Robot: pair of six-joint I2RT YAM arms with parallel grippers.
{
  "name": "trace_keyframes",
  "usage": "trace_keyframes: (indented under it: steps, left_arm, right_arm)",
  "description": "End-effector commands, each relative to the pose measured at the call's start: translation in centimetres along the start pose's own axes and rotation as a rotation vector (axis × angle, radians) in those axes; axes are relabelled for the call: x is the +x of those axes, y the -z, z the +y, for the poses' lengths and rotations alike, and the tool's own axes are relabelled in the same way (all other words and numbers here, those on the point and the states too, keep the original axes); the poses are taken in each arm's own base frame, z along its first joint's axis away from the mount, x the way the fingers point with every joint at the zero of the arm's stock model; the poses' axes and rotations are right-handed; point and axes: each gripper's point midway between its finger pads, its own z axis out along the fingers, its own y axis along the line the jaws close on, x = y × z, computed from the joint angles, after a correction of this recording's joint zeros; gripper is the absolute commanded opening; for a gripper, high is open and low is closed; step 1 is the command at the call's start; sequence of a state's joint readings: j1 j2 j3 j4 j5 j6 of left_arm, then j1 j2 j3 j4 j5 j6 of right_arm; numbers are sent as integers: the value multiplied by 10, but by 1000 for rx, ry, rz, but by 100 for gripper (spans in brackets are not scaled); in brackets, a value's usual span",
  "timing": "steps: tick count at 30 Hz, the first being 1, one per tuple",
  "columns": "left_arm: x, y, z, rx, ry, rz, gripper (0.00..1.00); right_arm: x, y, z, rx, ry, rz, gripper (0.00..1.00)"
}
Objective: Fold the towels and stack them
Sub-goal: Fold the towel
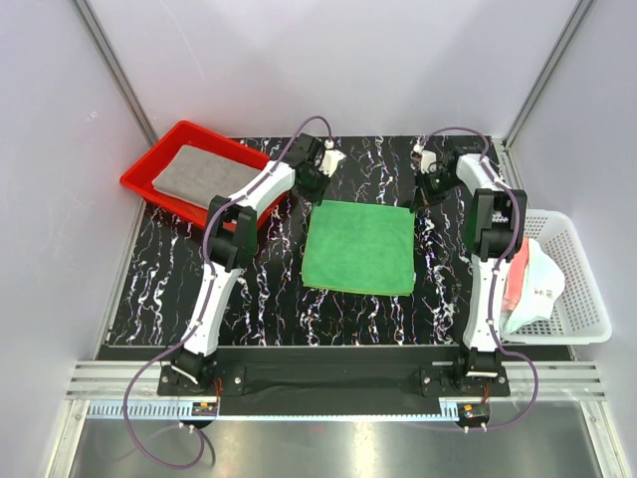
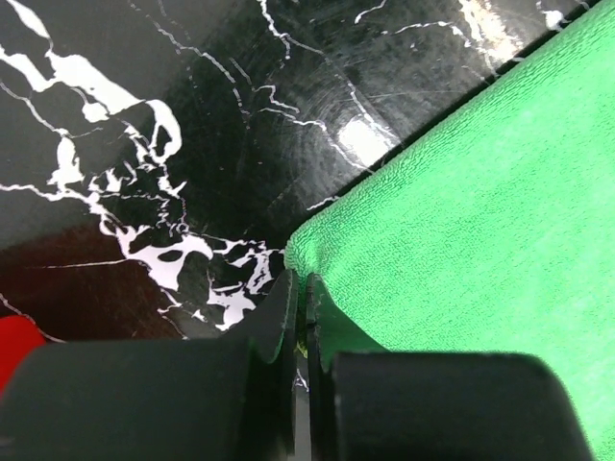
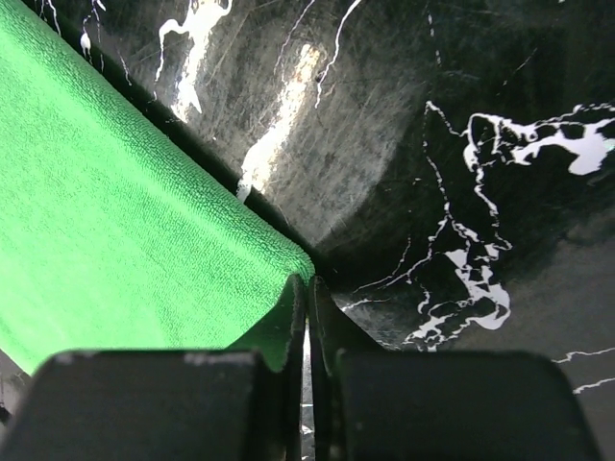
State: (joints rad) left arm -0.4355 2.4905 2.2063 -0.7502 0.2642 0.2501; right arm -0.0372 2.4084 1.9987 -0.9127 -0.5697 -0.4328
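A bright green towel [image 1: 358, 247] lies flat in the middle of the black marbled table. My left gripper [image 1: 317, 197] is down at its far left corner. In the left wrist view the jaws [image 2: 302, 283] are shut, pinching the very tip of that corner of the green towel [image 2: 480, 192]. My right gripper [image 1: 419, 202] is at the far right corner. Its jaws [image 3: 307, 285] are also shut on the corner tip of the green towel [image 3: 115, 221]. A folded grey towel [image 1: 204, 174] rests in the red tray. A white towel [image 1: 542, 289] and a salmon-pink towel [image 1: 518, 267] sit in the basket.
The red tray [image 1: 139, 184] stands at the back left, beside the left arm's elbow. The white mesh basket [image 1: 587, 299] sits at the table's right edge, by the right arm. White walls with metal posts close in the back and sides.
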Motion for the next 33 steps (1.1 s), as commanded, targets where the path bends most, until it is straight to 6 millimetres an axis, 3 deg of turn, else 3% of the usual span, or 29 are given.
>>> trace_keyframes:
  steps: [1, 7, 13, 18, 19, 26, 33]
  left_arm:
    - [-21, 9, 12, -59, -24, -59, 0]
    - [-39, 31, 14, -114, -33, -116, 0]
    - [-52, 57, 12, -193, -86, -161, 0]
    - [-51, 70, 8, -233, -106, -172, 0]
    - [-57, 79, 7, -239, -110, -196, 0]
    - [-56, 99, -4, -227, -124, -217, 0]
    - [-39, 114, -18, -219, -130, -223, 0]
  right_arm:
    - [-7, 5, -18, 45, 59, -35, 0]
    - [-40, 31, 1, 24, 136, -163, 0]
    - [-58, 55, 13, 61, 218, -280, 0]
    - [-51, 59, 16, 106, 297, -355, 0]
    - [-56, 70, 22, 124, 332, -389, 0]
    - [-49, 89, 34, 187, 397, -470, 0]
    - [-18, 93, 55, 184, 459, -439, 0]
